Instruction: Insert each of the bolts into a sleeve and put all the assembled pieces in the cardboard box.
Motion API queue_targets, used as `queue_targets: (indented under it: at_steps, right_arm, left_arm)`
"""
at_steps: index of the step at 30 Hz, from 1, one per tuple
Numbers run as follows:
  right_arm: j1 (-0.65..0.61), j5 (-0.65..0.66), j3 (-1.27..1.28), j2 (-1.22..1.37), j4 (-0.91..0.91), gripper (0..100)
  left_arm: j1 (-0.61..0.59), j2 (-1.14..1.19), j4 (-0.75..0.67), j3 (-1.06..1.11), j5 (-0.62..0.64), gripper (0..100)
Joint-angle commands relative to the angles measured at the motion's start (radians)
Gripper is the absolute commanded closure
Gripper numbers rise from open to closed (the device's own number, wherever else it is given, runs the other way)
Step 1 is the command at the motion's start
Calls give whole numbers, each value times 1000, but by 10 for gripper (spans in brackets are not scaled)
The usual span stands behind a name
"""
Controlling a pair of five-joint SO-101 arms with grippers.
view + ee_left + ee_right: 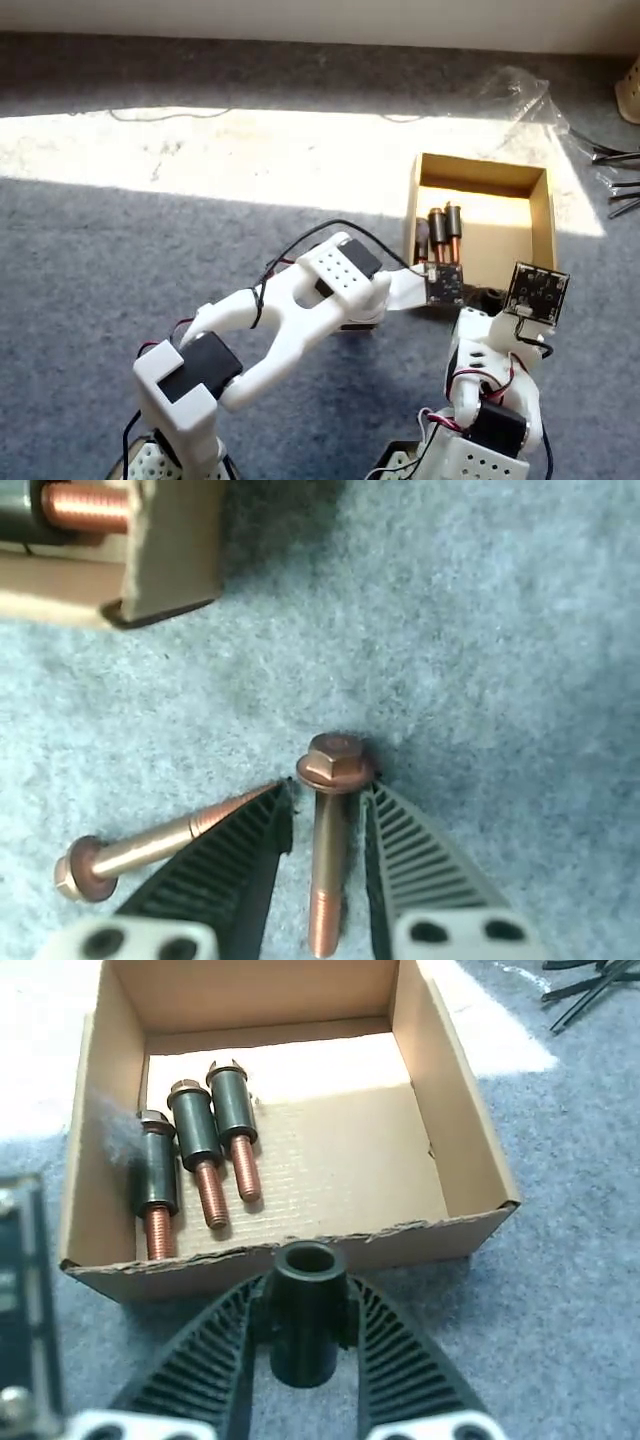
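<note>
Counting what lies in the box (455, 1120), three assembled pieces (200, 1150) are done: each is a copper-coloured bolt pushed through a matte black sleeve, side by side on the corrugated floor near one wall, threaded ends poking out. By my judgement at least two assemblies are left. The right gripper (306, 1285) stands just in front of the box's torn front rim, its ribbed black fingers (400, 1350) clenched on a smooth, hollow cylindrical sleeve (305, 1315) held upright, bore open to the top. The left gripper (328, 790) is low over the grey, nubby carpet-like surface (480, 630), its fingers (235, 865) spread to either side of a bolt (330, 860) lying flat; a thin gap seems to show on each side, so they probably are not pinching it yet. That bolt has a flanged hex head and a half-threaded shank with a dull metallic sheen. A second bolt (150, 845) lies just beside it, outside the fingers, angled away and untouched.
</note>
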Motion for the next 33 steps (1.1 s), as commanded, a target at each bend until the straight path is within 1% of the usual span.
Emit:
queue_targets:
  at_steps: [1, 11, 16, 33]
  right_arm:
    - [13, -2, -10, -8, -36, 994]
    - [15, -2, -10, -8, -36, 994]
    - [15, -2, -10, -8, -36, 994]
    - [15, -2, -10, -8, -36, 994]
  left_arm:
    - [21, -13, -12, -7, -9, 881]
    - [21, -12, -9, -5, -9, 883]
    - [21, -12, -11, -5, -9, 944]
    - [44, -10, -12, 27, -9, 946]
